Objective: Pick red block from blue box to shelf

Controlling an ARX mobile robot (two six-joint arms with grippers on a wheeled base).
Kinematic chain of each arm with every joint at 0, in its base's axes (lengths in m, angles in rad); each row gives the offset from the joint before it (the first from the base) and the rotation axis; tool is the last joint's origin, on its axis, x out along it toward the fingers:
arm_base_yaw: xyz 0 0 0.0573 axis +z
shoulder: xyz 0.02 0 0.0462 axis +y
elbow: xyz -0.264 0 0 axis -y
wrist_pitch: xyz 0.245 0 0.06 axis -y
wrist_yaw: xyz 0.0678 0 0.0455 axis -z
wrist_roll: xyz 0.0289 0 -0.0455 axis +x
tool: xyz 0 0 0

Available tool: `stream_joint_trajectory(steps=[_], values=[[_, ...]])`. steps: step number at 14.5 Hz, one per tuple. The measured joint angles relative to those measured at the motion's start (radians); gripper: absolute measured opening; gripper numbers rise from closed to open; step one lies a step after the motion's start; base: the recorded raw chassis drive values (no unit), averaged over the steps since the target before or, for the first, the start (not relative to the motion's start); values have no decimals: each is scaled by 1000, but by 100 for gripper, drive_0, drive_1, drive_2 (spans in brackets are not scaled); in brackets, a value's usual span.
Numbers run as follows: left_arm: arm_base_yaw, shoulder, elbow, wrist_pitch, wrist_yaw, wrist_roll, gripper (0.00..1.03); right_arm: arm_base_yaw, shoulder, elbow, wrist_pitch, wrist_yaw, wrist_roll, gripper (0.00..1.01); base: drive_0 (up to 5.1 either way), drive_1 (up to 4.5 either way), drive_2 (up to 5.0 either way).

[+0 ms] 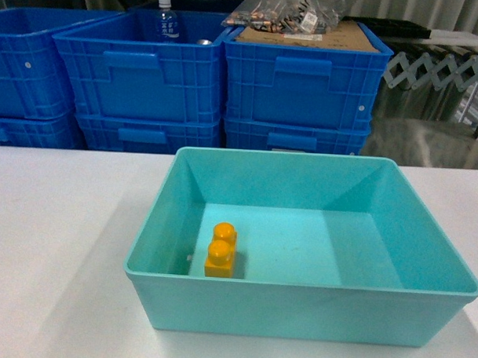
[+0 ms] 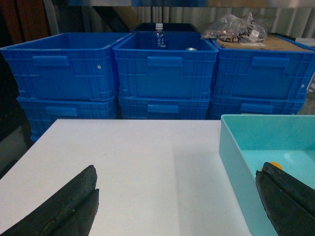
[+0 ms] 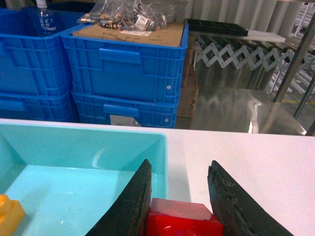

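My right gripper [image 3: 179, 164] is shut on the red block [image 3: 179, 219], a glossy red brick held between the two black fingers. In the right wrist view it hangs over the right wall of the blue box [image 3: 98, 147], a turquoise bin. The blue box [image 1: 297, 303] stands mid-table in the head view, where neither gripper shows. My left gripper [image 2: 177, 169] is open and empty over the white table, left of the blue box [image 2: 236, 162]. The shiny steel shelf [image 3: 236, 105] lies behind the table to the right.
An orange-yellow two-stud brick [image 1: 222, 249] lies on the box floor near its front left. Stacked dark blue crates [image 1: 297, 83] line the back; one carries cardboard and bagged parts [image 1: 288, 12], another a bottle [image 1: 167, 21]. A white table [image 1: 56, 243] surrounds the box.
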Motion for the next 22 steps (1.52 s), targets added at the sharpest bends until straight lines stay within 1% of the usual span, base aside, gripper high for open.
stream_joint_trajectory(steps=[3, 5, 6, 7, 10, 11, 12, 13, 14, 16, 22], values=[[0, 0, 0, 1, 0, 0, 98, -62, -138, -69, -23, -73, 2, 29, 0, 0, 0], [0, 0, 0, 0, 0, 0, 98, -112, -218, -131, -77, -118, 2, 29, 0, 0, 0], [0, 0, 0, 0, 0, 0, 98, -130, -243, -156, -57, -137, 2, 29, 0, 0, 0], [0, 0, 0, 0, 0, 0, 98, -143, -245, -177, -10, -149, 3, 29, 0, 0, 0], [0, 0, 0, 0, 0, 0, 98, -194, -372, -232, -133, -203, 3, 29, 0, 0, 0], [0, 0, 0, 0, 0, 0, 98, -237, -545, -253, -266, -245, 3, 29, 0, 0, 0], [0, 0, 0, 0, 0, 0, 98, -304, -600, -261, -323, -322, 3, 29, 0, 0, 0], [0, 0, 0, 1, 0, 0, 98, -333, -646, -261, -354, -325, 2, 29, 0, 0, 0], [0, 0, 0, 0, 0, 0, 98, -333, -700, -261, -399, -336, 3, 29, 0, 0, 0], [0, 0, 0, 1, 0, 0, 98, -333, -781, -261, -478, -336, 3, 29, 0, 0, 0], [0, 0, 0, 0, 0, 0, 98, -333, -981, -261, -668, -336, 3, 28, 0, 0, 0]])
